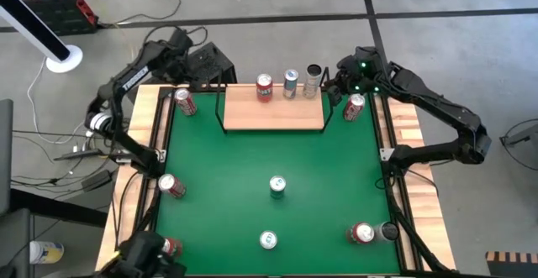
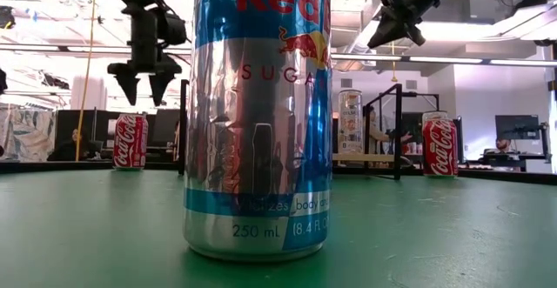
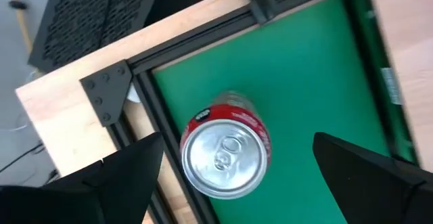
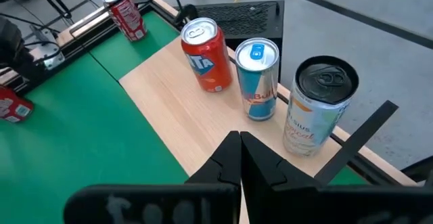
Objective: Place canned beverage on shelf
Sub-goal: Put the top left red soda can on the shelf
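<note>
Dark fingers point(image 3: 128, 183) of the left gripper point(image 1: 180, 83) hang spread wide and empty over a red cola can point(image 3: 226, 153) standing in the table's far left corner, just beside the shelf point(image 1: 273, 110); I would lower straight down, centred, and close on the can's body — not its rim. Over the shelf's other end the right gripper point(image 4: 240, 158) is pinched shut on nothing; the pale wood board with black wire ends already carries three upright cans — so set this one in the bare left part.

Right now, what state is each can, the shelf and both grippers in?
Shelf: flat, three cans upright along its far edge.
Red can: upright on shelf.
Blue can: upright on shelf.
Dark-top can: upright on shelf.
Left gripper: open, above an upright red cola can on the table.
Right gripper: shut, empty, over the shelf.
</note>
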You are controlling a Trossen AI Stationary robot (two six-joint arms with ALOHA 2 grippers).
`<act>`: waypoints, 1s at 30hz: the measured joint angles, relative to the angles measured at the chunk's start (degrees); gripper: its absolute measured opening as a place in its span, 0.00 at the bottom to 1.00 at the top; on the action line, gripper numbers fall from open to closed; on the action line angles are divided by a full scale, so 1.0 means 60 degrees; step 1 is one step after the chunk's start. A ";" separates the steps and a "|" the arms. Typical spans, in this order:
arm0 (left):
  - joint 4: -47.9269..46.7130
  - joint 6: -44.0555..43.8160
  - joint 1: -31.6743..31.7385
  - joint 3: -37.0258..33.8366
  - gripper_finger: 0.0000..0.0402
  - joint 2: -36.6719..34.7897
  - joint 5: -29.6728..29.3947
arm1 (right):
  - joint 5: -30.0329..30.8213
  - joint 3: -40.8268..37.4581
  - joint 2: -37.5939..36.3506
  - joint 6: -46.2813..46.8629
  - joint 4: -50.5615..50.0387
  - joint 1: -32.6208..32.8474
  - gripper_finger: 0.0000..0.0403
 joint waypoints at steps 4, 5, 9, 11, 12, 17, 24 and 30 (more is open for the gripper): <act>-0.0224 -0.0045 -0.0053 0.0000 0.91 0.0525 -0.0113 | -0.0030 0.0000 0.0000 -0.0131 -0.0132 0.0048 0.06; -0.0320 -0.0010 -0.0050 0.0000 0.91 0.0662 -0.0024 | -0.0031 0.0000 0.0000 -0.0151 -0.0193 0.0071 0.06; -0.0524 0.0344 -0.0035 0.0000 0.91 0.1122 0.0033 | -0.0038 0.0000 0.0000 -0.0226 -0.0293 0.0087 0.06; -0.0536 0.0448 -0.0040 0.0000 0.91 0.1250 -0.0047 | -0.0034 0.0000 0.0000 -0.0265 -0.0293 0.0084 0.06; -0.0538 0.0502 -0.0039 0.0000 0.91 0.1309 -0.0090 | -0.0034 0.0000 0.0000 -0.0321 -0.0293 0.0084 0.06; -0.0598 0.0870 -0.0039 0.0000 0.91 0.1447 -0.0133 | -0.0038 -0.0003 0.0000 -0.0453 -0.0342 0.0084 0.06; -0.0764 0.1310 -0.0039 0.0000 0.83 0.1500 -0.0194 | -0.0035 -0.0004 0.0001 -0.0589 -0.0376 0.0084 0.06; -0.1062 0.1572 -0.0043 0.0015 0.65 0.1500 -0.0293 | -0.0037 -0.0004 0.0003 -0.0670 -0.0373 0.0084 0.06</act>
